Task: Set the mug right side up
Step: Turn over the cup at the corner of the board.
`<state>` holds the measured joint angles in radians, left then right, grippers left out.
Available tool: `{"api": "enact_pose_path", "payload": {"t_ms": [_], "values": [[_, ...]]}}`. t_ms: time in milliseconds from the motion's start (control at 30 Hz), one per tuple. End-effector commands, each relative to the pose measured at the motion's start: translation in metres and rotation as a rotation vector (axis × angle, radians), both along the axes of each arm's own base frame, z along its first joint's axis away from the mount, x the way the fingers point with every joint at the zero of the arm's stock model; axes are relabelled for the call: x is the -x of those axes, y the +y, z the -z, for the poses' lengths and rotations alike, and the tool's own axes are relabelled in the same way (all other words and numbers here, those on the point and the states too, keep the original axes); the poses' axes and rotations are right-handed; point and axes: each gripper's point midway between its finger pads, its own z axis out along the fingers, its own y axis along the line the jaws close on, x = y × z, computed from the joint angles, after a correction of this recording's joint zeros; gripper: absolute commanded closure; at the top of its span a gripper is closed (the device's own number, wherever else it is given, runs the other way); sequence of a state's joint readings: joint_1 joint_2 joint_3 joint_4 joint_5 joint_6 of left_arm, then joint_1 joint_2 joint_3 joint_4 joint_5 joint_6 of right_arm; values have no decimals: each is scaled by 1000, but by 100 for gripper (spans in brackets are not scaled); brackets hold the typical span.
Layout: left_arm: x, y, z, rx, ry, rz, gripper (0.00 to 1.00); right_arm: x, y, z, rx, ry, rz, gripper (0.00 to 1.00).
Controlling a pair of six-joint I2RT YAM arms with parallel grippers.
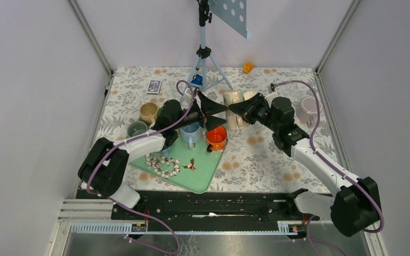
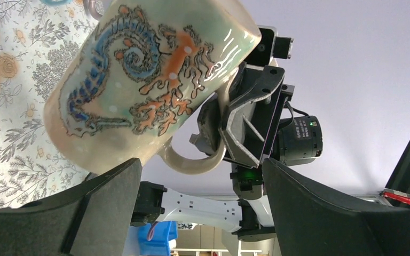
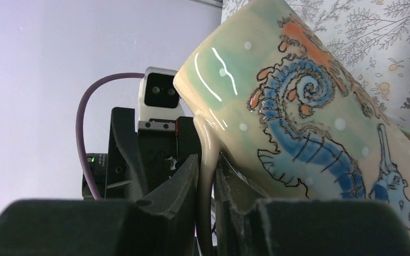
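Right gripper [image 3: 207, 160] pinches the tilted mug [image 3: 309, 106] by its handle [image 3: 205, 202].

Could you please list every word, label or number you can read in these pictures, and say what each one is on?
No text can be read anywhere.
The seahorse mug: pictures only, no words.
White print on the black housing behind it: too small to read.
Pattern on the dark card: too blurred to tell.

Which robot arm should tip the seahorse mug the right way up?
Right, probably. The right gripper is shut on the handle of the mug; the left gripper stands open, gripping nothing.
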<state>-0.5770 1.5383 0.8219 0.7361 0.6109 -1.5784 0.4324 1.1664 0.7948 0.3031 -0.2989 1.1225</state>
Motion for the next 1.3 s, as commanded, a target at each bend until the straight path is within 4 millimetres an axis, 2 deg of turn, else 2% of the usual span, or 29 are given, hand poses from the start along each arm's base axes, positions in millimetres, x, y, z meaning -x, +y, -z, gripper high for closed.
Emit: {"api": "enact_pose_path", "payload": {"t_ms": [0,133,167,333,400,567,667,800,967,1133,1267], "values": [[11,7,-16,13,-107,8,13,-8,1,-77,-78,-209,24,100],[11,12,-15,-79,-171,-25,13,-12,4,-69,4,-176,57,100],[11,12,-11,-121,-183,-30,13,-12,5,-62,48,-144,65,100],[11,12,-4,-352,-327,-83,16,-20,8,-57,139,-61,122,100],[13,12,-6,-419,-380,-111,18,-21,11,-48,184,-1,122,100],[16,10,-15,-549,-497,-179,26,-26,22,-42,270,59,141,100],[18,6,-26,-582,-550,-218,28,-28,27,-42,288,68,148,100],[19,3,-24,-637,-573,-227,30,-29,30,-48,282,59,152,100],[7,6,-27,-679,-585,-311,35,-26,38,-51,264,67,141,100],[6,-8,-34,-659,-622,-300,37,-23,44,-51,255,78,132,100],[11,-14,-29,-666,-622,-285,39,-23,43,-51,252,87,146,100]]}}
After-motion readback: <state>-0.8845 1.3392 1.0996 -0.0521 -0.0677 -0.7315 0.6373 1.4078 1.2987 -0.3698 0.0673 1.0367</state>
